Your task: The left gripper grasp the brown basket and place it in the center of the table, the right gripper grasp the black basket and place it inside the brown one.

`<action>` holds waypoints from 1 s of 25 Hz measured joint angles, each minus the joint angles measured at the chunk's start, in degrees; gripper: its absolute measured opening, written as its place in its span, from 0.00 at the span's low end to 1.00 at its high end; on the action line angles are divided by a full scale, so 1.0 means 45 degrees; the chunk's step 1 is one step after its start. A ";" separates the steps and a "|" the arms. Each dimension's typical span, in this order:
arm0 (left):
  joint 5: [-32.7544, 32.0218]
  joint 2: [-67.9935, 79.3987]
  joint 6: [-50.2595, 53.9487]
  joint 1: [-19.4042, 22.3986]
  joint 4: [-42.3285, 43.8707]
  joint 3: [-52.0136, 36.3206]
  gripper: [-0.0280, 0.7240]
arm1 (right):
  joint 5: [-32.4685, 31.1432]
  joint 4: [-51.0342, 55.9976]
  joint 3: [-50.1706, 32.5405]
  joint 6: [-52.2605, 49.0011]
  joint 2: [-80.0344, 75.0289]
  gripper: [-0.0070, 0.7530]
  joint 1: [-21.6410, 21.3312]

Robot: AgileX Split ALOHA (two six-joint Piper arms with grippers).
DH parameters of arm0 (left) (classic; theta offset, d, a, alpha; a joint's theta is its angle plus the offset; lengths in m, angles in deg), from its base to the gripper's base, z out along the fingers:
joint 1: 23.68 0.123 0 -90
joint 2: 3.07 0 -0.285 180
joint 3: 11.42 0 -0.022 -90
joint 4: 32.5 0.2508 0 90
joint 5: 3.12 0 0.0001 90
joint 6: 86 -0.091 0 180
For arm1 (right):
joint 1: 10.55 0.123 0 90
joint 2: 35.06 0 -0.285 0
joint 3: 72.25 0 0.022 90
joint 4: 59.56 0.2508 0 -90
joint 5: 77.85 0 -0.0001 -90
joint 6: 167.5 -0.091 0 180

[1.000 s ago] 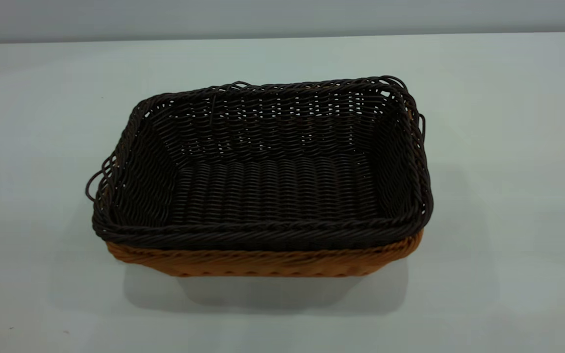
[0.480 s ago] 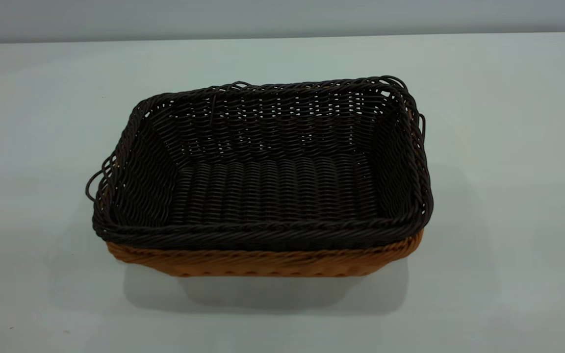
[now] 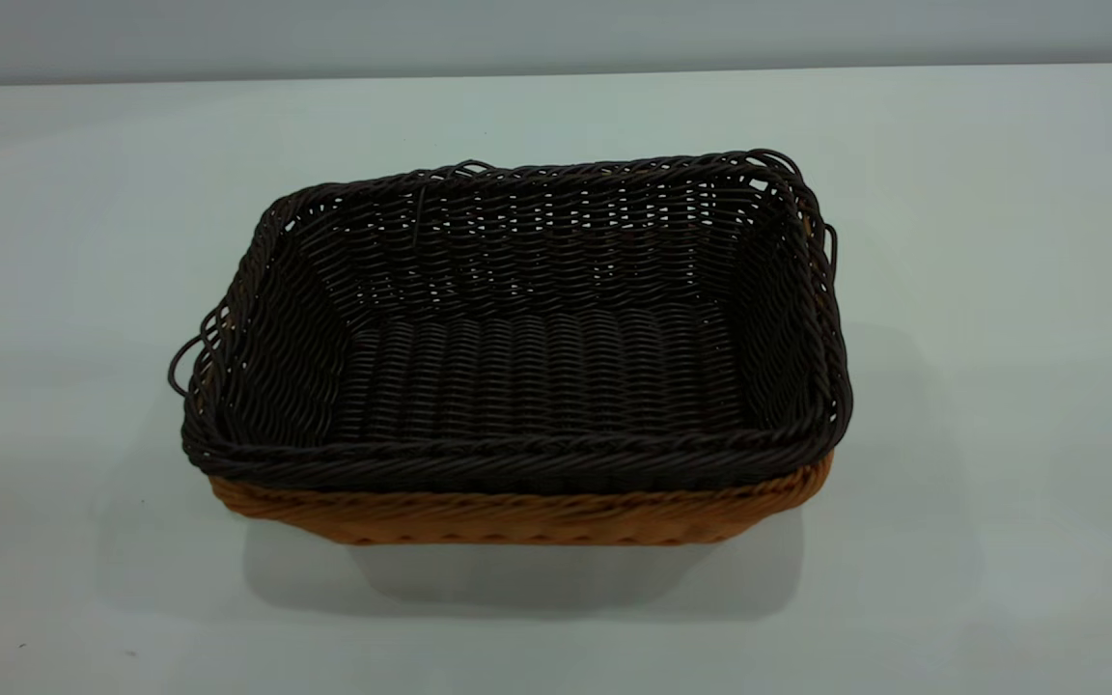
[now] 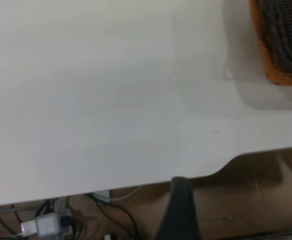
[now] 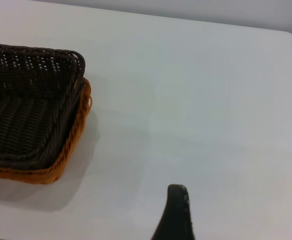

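Observation:
The black basket (image 3: pixel 527 376) sits nested inside the brown basket (image 3: pixel 517 516) in the middle of the table (image 3: pixel 981 290); only the orange lower wall and rim edge show under it. Neither gripper shows in the exterior view. My left gripper (image 4: pixel 231 215) hangs past the table's edge, far from the baskets, with one dark finger (image 4: pixel 180 210) showing; the brown basket's corner (image 4: pixel 278 75) is far off. My right gripper (image 5: pixel 226 215) is over bare table beside the baskets (image 5: pixel 31 125), one finger (image 5: pixel 177 215) showing. Both are open and empty.
In the left wrist view, the table edge (image 4: pixel 136 182) runs across, with cables and a plug (image 4: pixel 46 225) on the brown floor below. Bare tabletop lies on all sides of the baskets.

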 joint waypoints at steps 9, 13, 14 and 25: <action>0.0000 0.0000 0.0094 0.0000 0.0000 0.0000 0.81 | 0.0036 0.0000 0.0000 -0.0026 0.0000 0.74 0.0000; 0.0000 -0.0012 0.0107 0.0000 0.0000 0.0000 0.81 | 0.0036 0.0000 0.0000 -0.0026 0.0000 0.74 0.0000; 0.0000 -0.0040 0.0107 0.0000 0.0000 0.0000 0.81 | 0.0036 0.0000 0.0000 -0.0026 0.0000 0.74 0.0000; -0.0066 -0.2351 0.0133 0.0893 0.0286 -0.0015 0.81 | 0.0040 0.0000 0.0000 -0.0036 0.0000 0.74 0.0000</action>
